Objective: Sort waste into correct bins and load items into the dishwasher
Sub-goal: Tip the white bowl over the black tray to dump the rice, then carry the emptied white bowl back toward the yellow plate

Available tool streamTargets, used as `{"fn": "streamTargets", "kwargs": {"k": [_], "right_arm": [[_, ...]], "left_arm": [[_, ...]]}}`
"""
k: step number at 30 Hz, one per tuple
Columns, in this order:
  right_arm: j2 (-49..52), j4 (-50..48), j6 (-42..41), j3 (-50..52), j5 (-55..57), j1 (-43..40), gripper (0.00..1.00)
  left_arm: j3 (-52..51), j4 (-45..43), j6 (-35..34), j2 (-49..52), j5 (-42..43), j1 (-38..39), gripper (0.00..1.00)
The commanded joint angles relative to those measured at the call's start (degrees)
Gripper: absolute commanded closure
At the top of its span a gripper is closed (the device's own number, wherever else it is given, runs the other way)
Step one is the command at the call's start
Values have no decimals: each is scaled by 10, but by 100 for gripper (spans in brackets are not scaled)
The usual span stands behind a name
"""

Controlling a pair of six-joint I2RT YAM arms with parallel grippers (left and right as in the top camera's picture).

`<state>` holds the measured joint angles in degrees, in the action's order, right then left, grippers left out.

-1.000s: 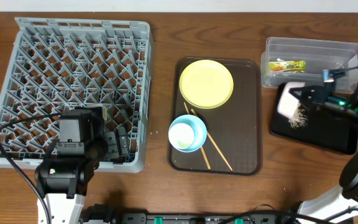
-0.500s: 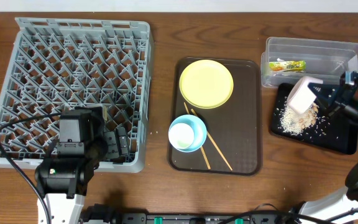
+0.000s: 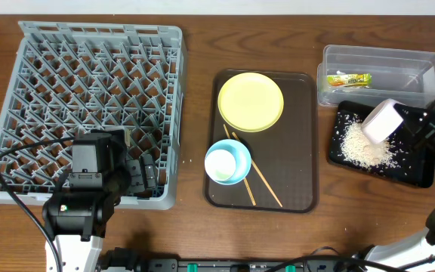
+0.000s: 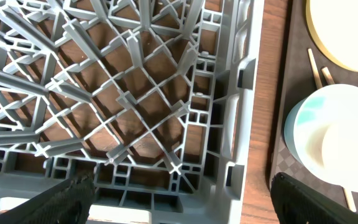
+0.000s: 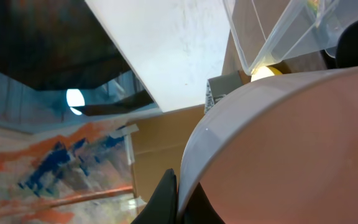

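My right gripper point(image 3: 408, 127) is shut on the rim of the small white bowl point(image 3: 381, 121) and holds it tipped over the black tray point(image 3: 414, 171). The bowl fills the lower right of the right wrist view point(image 5: 291, 149), pinched between the fingers point(image 5: 178, 200). White rice crumbs point(image 3: 365, 148) lie heaped on the black tray. The yellow-green wrapper point(image 3: 349, 78) lies in the clear tub point(image 3: 380, 59). The yellow plate point(image 3: 251, 101), the light blue cup point(image 3: 228, 162) with a white cup inside, and the chopsticks point(image 3: 257, 178) sit on the brown tray point(image 3: 305, 143). My left gripper point(image 4: 182, 202) is open over the grey rack's point(image 3: 89, 98) front right corner.
The rack's edge point(image 4: 241, 99) and the blue cup point(image 4: 334, 143) show in the left wrist view. The left arm's body point(image 3: 89, 181) covers the rack's front part. Bare wood lies between the rack and the brown tray.
My right gripper has swung to the right with the bowl tipped. Rice has poured out and now lies in a heap on the black tray. The left arm has not moved.
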<state>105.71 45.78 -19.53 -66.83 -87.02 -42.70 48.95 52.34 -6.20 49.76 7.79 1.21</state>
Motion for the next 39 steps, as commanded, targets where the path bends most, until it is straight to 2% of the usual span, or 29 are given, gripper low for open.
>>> {"fn": "streamTargets", "kwargs": {"k": [1, 9, 15, 19, 23, 25, 28, 33, 39], "right_arm": [[4, -1, -20, -6, -23, -8, 99], [4, -4, 37, -6, -23, -7, 99], [4, -20, 180, -6, -23, -3, 99], [3, -9, 211, -6, -6, 0, 99], [0, 37, 213, -6, 134, 16, 99], [-7, 67, 244, -6, 202, 31, 99], [-31, 85, 256, -6, 230, 56, 99], [-125, 78, 256, -18, 287, 122, 99], [-218, 17, 247, -24, 510, 308, 99]], "left_arm": [[13, 2, -5, 0, 6, -3, 8], [13, 1, -5, 0, 6, -3, 8], [13, 1, -5, 0, 6, -3, 8], [13, 1, -5, 0, 6, -3, 8], [13, 1, -5, 0, 6, -3, 8], [13, 1, -5, 0, 6, -3, 8], [13, 1, -5, 0, 6, -3, 8], [13, 1, -5, 0, 6, -3, 8], [13, 1, -5, 0, 6, -3, 8]]}}
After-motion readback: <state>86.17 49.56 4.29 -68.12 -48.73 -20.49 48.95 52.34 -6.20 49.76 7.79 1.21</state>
